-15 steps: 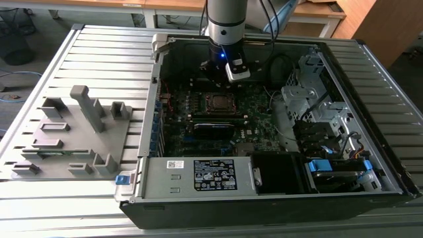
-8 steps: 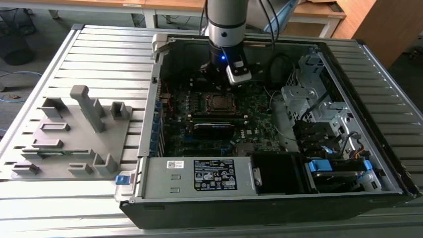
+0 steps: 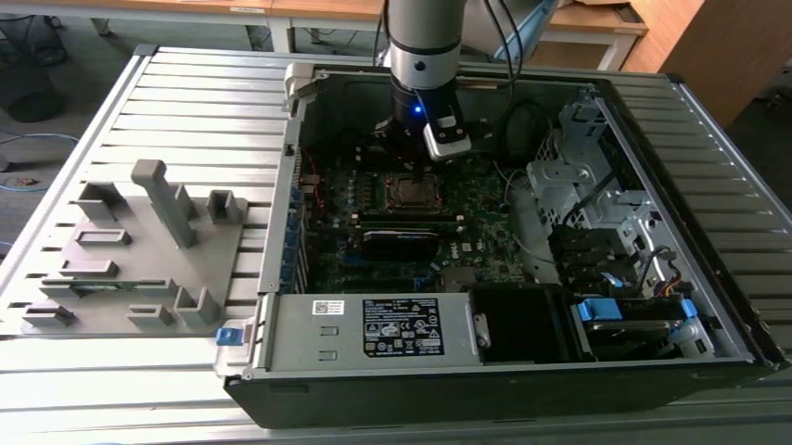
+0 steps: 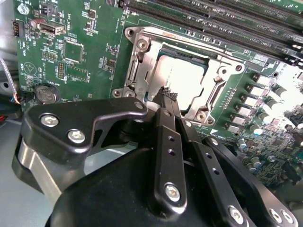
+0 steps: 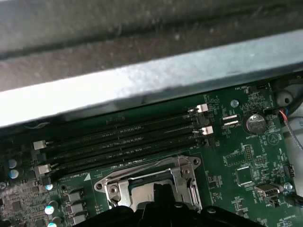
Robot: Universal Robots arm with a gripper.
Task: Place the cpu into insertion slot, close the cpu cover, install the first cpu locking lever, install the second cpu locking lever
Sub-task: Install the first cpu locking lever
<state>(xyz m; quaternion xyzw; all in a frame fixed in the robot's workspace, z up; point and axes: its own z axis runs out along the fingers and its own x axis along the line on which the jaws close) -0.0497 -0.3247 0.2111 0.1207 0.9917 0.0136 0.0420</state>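
In the second wrist view the cpu (image 4: 182, 78) lies seated in the slot (image 4: 137, 71) on the green board (image 4: 71, 47), framed by the cover (image 4: 218, 87). The gripper (image 4: 168, 94) hangs just over the cpu's near edge, fingers (image 4: 165, 101) pressed together and holding nothing.

In the second wrist view, the gripper (image 4: 166, 97) covers the near edge of the cpu cover (image 4: 142, 61), and whether its fingers press that edge cannot be told. The cpu (image 4: 182, 78) shows through the cover's cut-out as a pale glare, so its surface detail is lost. In the first wrist view the black gripper body hides the near half of the insertion slot (image 5: 151, 182), and only the far half shows. In the exterior view the arm's wrist (image 3: 427, 93) blocks the board behind the slot, and the locking levers beside the slot are too small to tell.
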